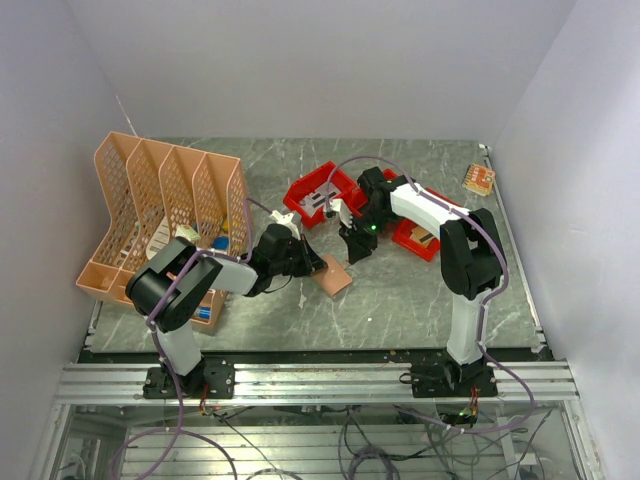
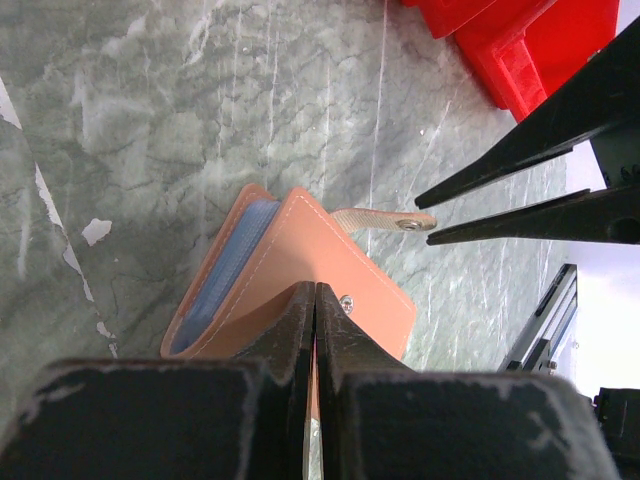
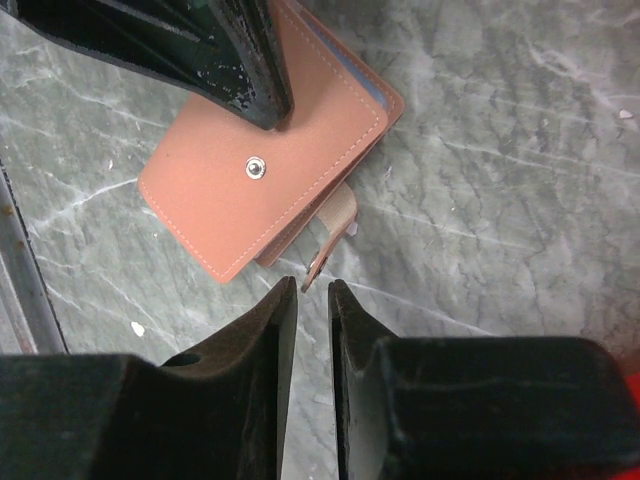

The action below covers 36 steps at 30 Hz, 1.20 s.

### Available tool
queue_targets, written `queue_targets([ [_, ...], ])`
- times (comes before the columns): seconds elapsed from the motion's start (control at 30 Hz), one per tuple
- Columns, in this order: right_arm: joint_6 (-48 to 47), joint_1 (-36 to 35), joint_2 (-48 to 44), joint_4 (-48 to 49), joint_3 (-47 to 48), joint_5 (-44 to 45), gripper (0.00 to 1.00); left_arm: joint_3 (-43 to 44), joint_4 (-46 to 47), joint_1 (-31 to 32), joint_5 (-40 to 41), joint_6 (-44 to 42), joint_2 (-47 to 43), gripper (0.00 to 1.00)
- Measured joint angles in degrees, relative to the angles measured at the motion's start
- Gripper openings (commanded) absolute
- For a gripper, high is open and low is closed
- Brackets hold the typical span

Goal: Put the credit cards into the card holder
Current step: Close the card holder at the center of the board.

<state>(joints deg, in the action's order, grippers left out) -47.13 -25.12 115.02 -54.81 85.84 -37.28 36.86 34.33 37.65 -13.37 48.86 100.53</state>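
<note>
The tan card holder (image 1: 332, 277) lies on the marble table, folded, with greyish-blue pockets showing at its open edge (image 2: 225, 270). My left gripper (image 1: 305, 262) is shut and pressing down on its top cover (image 2: 316, 290). Its snap strap (image 3: 335, 225) sticks out toward my right gripper (image 3: 312, 285), which is open by a narrow gap, with the strap's tip just at the mouth of the gap and touching neither finger. A whitish flat piece, possibly a card, lies in the left red bin (image 1: 318, 203). I cannot make out the light blue card.
Two red plastic bins (image 1: 300, 190) (image 1: 405, 235) stand just behind the grippers. A peach mesh file rack (image 1: 165, 200) fills the left side. A small orange object (image 1: 479, 180) lies at the back right corner. The right fingers (image 2: 520, 190) show in the left wrist view.
</note>
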Motion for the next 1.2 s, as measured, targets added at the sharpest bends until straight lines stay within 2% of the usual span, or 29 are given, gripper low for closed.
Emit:
queue_targets([
  [0.17,1.27,0.0,0.0,1.66,-0.02,-0.68,0.17,0.0,0.0,0.0,0.0,0.0,0.0,0.07],
  [0.43,1.95,0.0,0.0,1.95,-0.02,-1.11,0.0,0.0,0.17,0.0,-0.11,0.02,0.13,0.07],
  [0.73,1.53,0.0,0.0,1.42,-0.02,-2.38,0.0,0.0,0.33,0.0,-0.39,0.0,0.22,0.07],
  [0.87,1.84,0.0,-0.02,2.62,-0.04,-2.47,0.0,-0.07,0.33,0.0,-0.48,-0.02,0.04,0.11],
  [1.2,3.26,-0.09,-0.09,7.37,0.11,-2.84,0.0,-1.05,-6.14,0.0,-1.68,-2.1,-5.35,0.16],
])
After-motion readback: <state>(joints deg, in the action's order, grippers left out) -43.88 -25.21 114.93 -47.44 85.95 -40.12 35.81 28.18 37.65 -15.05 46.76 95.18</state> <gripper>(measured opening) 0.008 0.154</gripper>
